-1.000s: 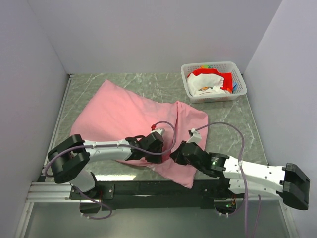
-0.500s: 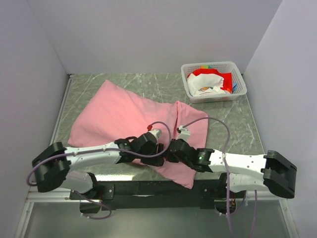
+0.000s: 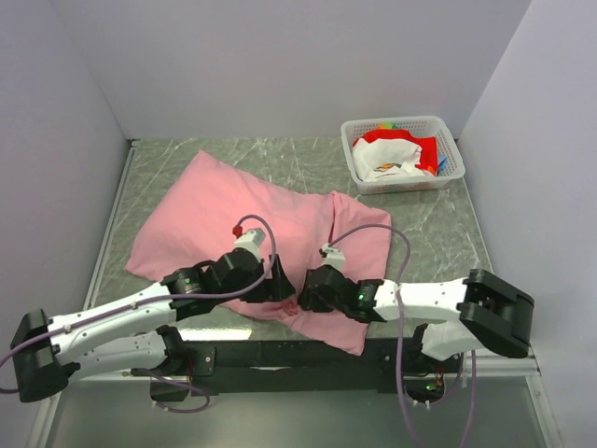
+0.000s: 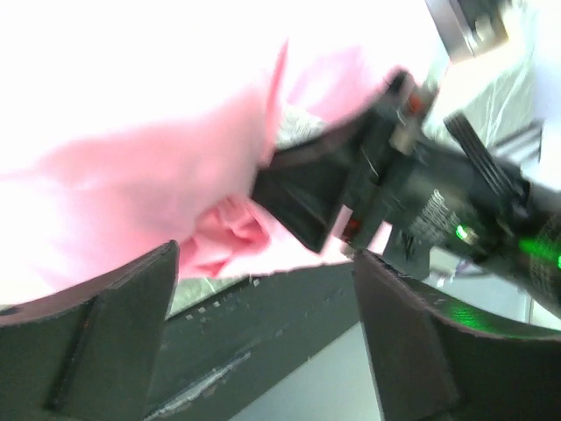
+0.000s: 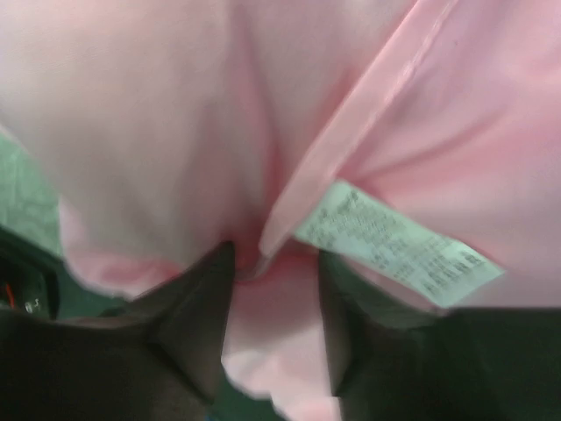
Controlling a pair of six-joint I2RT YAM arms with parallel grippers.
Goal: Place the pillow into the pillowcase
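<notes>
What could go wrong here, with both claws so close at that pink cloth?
The pillowcase has its near corner hanging over the table edge, so it might slide off. A fold by the label sits inside the right claw and could snag if it pulls away. The open left claw is close enough to bump it.

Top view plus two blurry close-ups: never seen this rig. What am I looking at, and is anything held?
Two robot arms are bolted at the near edge of the table. The top view looks down from behind them. The other two pictures come from a camera on each wrist, so the dark shapes at the bottom are that arm's own fingers. On the table lie a pink pillowcase and a white basket of cloth. The pillowcase looks plump; no pillow shows. The left gripper is wide open and empty. The right gripper has its jaws parted over a fold beside the white label, seemingly not pinching it.
</notes>
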